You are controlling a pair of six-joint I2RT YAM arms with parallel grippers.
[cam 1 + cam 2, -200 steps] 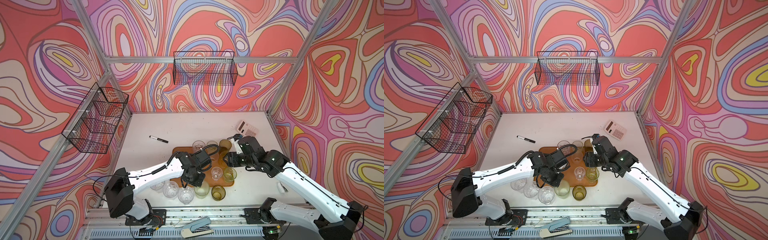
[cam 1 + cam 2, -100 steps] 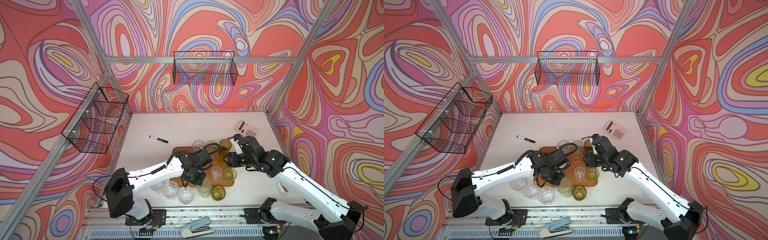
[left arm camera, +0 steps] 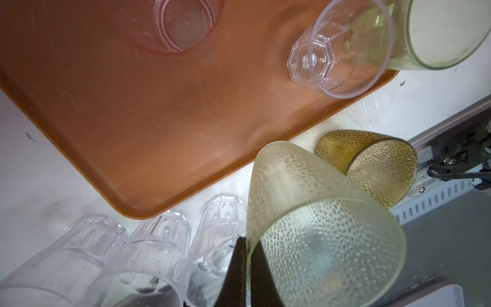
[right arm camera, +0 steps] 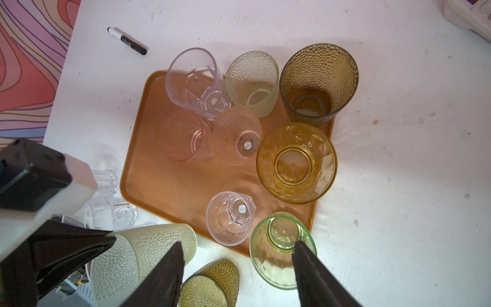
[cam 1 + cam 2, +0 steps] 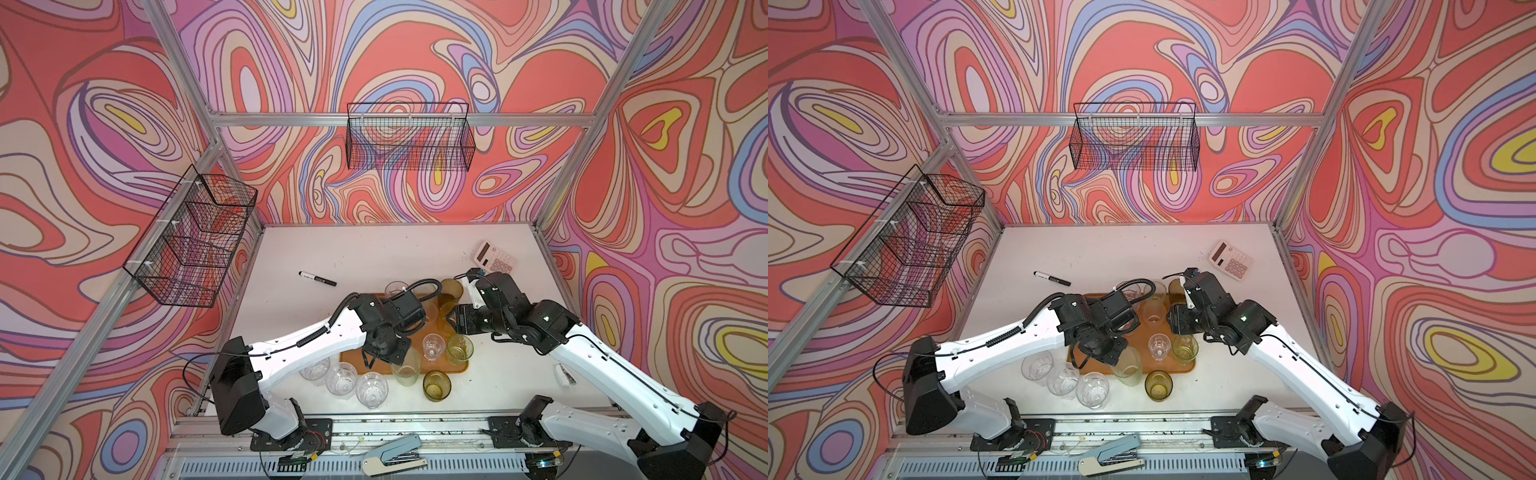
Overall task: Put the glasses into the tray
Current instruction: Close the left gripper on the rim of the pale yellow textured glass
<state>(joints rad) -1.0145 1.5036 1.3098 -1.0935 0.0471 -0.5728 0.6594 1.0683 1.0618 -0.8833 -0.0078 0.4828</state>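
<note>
The orange-brown tray (image 4: 172, 186) lies mid-table and carries several glasses: clear, pink, pale green, olive-brown, amber (image 4: 296, 162), a clear faceted one (image 5: 432, 347) and a bright green one (image 5: 459, 349). My left gripper (image 3: 248, 249) is shut on the rim of a pale green dimpled glass (image 3: 313, 212) (image 5: 405, 370), which tilts at the tray's front edge. Three clear faceted glasses (image 5: 340, 380) and an olive-brown glass (image 5: 436, 385) stand on the table in front of the tray. My right gripper (image 4: 238, 242) hangs open over the tray's right side, holding nothing.
A black marker (image 5: 318, 278) lies behind the tray on the left, and a calculator (image 5: 494, 259) sits at the back right. A stapler (image 5: 392, 457) rests on the front rail. Black wire baskets hang on the left wall (image 5: 195, 237) and on the back wall (image 5: 409, 139).
My left gripper has closed onto the pale green glass's rim, and the glass has shifted slightly towards the tray. The right arm has not moved.
</note>
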